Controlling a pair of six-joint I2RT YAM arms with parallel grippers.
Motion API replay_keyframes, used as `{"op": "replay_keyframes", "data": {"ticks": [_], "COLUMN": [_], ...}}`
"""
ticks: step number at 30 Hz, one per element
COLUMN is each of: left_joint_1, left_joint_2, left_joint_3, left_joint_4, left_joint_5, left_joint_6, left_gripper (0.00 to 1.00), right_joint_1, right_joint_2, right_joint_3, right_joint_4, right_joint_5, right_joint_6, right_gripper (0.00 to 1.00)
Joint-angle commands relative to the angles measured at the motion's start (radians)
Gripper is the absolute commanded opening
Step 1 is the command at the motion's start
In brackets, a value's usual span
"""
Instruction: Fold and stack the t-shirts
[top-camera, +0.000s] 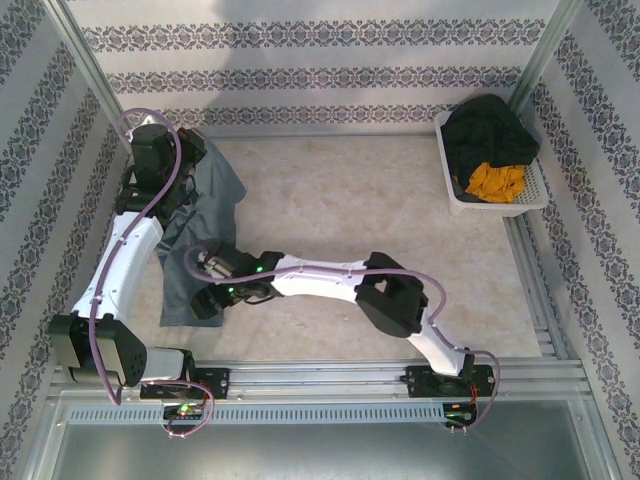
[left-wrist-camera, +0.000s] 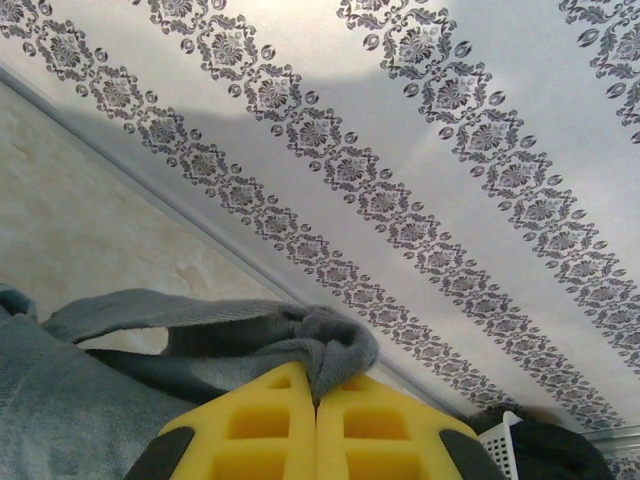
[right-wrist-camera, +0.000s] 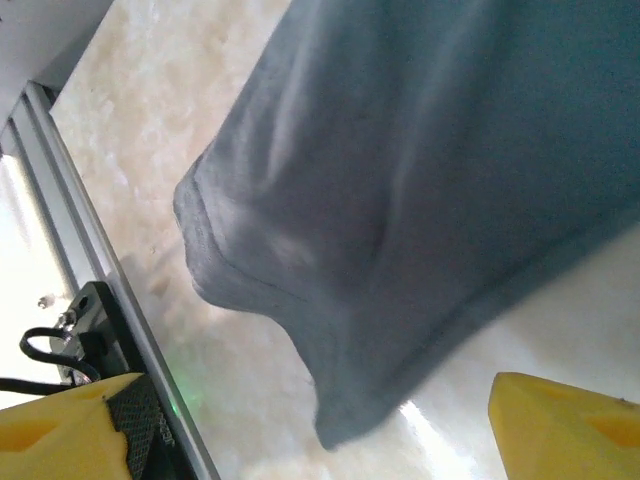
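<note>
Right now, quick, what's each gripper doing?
Left gripper: jaws closed on the blue-grey t-shirt.
Right gripper: jaws open, holding nothing.

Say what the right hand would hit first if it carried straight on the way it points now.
Most likely the blue-grey t-shirt: its lower corner is straight ahead of the open right hand, with the table behind it. Depth is hard to judge.

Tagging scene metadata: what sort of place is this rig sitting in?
Probably a lab test cell dressed to look domestic, not a real home: a marble-look table framed by aluminium rails, wallpaper-patterned panels boxing it in, and a white laundry basket in the far right corner.
</note>
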Motion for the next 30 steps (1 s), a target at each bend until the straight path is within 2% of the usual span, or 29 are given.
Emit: {"op": "replay_keyframes", "data": {"ticks": [1,5,8,10,12,15,16,19,22,25,30], "left_joint_1": [-0.005,-0.006,-0.005,-0.006,-0.005,-0.006,-0.005,-0.005,-0.005,-0.005,-0.005], "left_joint_2": [-0.04,-0.039,-0.037,-0.036,-0.04,-0.046,-0.048,-0.048,-0.05,-0.052,-0.045], "left_joint_3": [-0.011,-0.01,-0.01,-0.008,-0.01,-0.011,-0.011,-0.008,-0.002,-0.001,0.017], "left_joint_4": [0.004,0.013,0.023,0.024,0.022,0.019,0.017,-0.001,-0.028,-0.031,0.037], "left_joint_5": [-0.033,-0.028,-0.024,-0.022,-0.024,-0.027,-0.026,-0.023,-0.014,0.016,0.155], "left_joint_6": [0.031,0.027,0.02,0.017,0.016,0.014,0.012,0.007,0.0,-0.019,-0.074], "left_gripper": [0.0,0.0,0.0,0.0,0.0,0.0,0.0,0.0,0.0,0.0,0.0], "right_joint_1": [0.038,0.063,0.072,0.072,0.064,0.033,0.013,-0.069,-0.174,-0.289,-0.476], "right_joint_2": [0.093,0.198,0.263,0.308,0.318,0.251,0.196,-0.038,-0.264,-0.452,-0.662], "right_joint_3": [0.115,0.238,0.331,0.402,0.421,0.334,0.258,-0.039,-0.243,-0.341,-0.332], "right_joint_4": [-0.175,-0.298,-0.373,-0.436,-0.464,-0.442,-0.399,-0.214,-0.109,-0.086,-0.115], "right_joint_5": [0.125,0.211,0.262,0.304,0.337,0.367,0.361,0.354,0.328,0.298,0.287], "right_joint_6": [-0.055,-0.071,-0.086,-0.099,-0.109,-0.114,-0.112,-0.084,-0.079,-0.097,-0.14], "right_gripper": [0.83,0.76,0.64,0.52,0.32,0.03,0.0,0.0,0.0,0.0,0.0]}}
